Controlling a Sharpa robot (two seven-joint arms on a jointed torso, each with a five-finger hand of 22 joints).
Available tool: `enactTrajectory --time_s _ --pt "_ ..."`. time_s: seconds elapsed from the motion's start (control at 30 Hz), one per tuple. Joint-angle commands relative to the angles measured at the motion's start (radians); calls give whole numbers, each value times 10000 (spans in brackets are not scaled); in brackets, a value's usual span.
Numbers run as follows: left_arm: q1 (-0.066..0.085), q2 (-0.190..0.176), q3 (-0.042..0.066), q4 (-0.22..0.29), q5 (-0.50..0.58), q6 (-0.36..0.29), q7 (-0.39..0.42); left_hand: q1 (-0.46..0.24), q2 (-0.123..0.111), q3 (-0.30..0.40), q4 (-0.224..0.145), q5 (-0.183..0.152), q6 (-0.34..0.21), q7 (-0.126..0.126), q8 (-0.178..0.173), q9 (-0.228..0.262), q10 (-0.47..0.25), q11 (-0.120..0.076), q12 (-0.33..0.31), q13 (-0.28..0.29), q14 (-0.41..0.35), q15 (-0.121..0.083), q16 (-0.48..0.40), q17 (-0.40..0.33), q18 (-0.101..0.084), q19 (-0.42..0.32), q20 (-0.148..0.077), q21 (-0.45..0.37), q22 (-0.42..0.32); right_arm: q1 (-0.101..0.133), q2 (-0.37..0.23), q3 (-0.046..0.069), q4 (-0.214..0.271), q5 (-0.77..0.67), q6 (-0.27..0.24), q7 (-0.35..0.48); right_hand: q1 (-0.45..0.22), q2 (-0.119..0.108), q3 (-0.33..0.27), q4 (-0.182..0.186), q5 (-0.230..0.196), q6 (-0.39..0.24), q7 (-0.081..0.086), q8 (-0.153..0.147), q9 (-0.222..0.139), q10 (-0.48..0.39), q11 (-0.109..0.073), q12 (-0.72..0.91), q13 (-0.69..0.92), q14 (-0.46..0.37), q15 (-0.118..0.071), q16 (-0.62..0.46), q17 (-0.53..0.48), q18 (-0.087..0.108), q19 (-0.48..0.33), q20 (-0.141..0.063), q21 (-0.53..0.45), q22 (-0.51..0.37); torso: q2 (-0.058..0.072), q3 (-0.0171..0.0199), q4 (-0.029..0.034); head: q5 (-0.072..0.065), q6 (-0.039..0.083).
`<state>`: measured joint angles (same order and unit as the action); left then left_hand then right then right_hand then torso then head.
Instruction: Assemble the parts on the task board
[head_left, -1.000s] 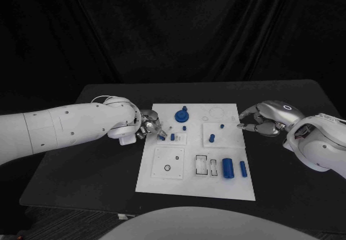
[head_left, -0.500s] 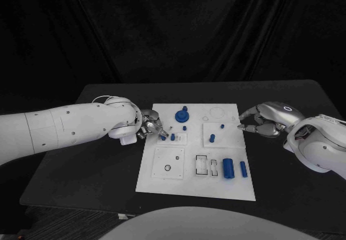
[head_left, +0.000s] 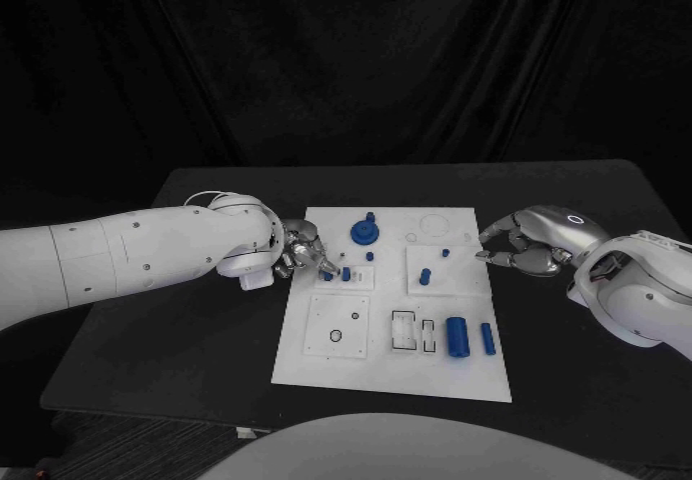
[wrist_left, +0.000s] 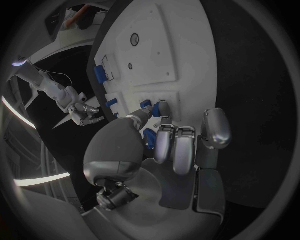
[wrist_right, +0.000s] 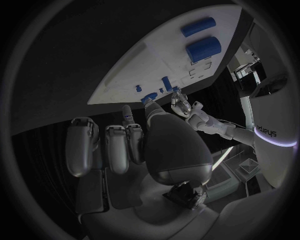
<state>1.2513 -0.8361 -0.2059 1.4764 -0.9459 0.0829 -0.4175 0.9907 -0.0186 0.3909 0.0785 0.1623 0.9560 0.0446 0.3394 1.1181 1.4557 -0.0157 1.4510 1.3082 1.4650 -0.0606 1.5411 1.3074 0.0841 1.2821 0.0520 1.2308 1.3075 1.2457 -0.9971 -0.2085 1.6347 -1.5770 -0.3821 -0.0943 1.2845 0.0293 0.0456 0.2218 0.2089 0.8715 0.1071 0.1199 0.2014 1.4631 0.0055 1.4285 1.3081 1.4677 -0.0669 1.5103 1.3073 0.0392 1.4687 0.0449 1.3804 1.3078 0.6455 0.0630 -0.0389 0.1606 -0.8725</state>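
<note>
Little has moved since a second ago: the right hand (head_left: 525, 243) has drifted slightly toward the robot off the task board's (head_left: 387, 375) right edge, fingers curled in, and whether it pinches anything I cannot tell. The left hand (head_left: 300, 249) stays at the board's left edge, its fingertips (wrist_left: 160, 108) nearly closed above a small blue part (head_left: 327, 274). Just beyond them stands a blue round knob (head_left: 364, 232); two blue cylinders (head_left: 456, 336) lie nearer the robot.

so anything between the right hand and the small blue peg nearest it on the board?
Nothing visible. The right hand hovers at the task board's right edge, and the small blue peg stands just inside that edge with bare white board between them.
</note>
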Motion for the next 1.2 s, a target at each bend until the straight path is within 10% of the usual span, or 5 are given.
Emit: enactTrajectory --time_s 0.03,1.2 --pt "-113 -3 -73 22 -163 325 -222 -90 -20 -115 39 -60 -8 51 40 24 -62 28 -25 1312 508 58 -35 1897 155 -27 62 -39 379 -28 3 8 0 -18 99 -116 44 54 11 -63 110 63 13 -43 -17 -47 25 -72 581 744 86 -45 1151 80 177 64 -53 2005 -3 -2 -7 16 -2" --pt "-116 -76 -73 38 -198 331 -366 164 107 -242 -37 282 -42 5 153 183 -80 -6 -38 1296 489 37 -45 1870 161 -16 52 -74 413 -55 -2 8 0 10 250 -162 165 89 100 -231 913 106 19 -111 -150 -51 21 -129 502 742 82 -52 1131 84 171 63 -85 2000 5 1 19 76 -2"
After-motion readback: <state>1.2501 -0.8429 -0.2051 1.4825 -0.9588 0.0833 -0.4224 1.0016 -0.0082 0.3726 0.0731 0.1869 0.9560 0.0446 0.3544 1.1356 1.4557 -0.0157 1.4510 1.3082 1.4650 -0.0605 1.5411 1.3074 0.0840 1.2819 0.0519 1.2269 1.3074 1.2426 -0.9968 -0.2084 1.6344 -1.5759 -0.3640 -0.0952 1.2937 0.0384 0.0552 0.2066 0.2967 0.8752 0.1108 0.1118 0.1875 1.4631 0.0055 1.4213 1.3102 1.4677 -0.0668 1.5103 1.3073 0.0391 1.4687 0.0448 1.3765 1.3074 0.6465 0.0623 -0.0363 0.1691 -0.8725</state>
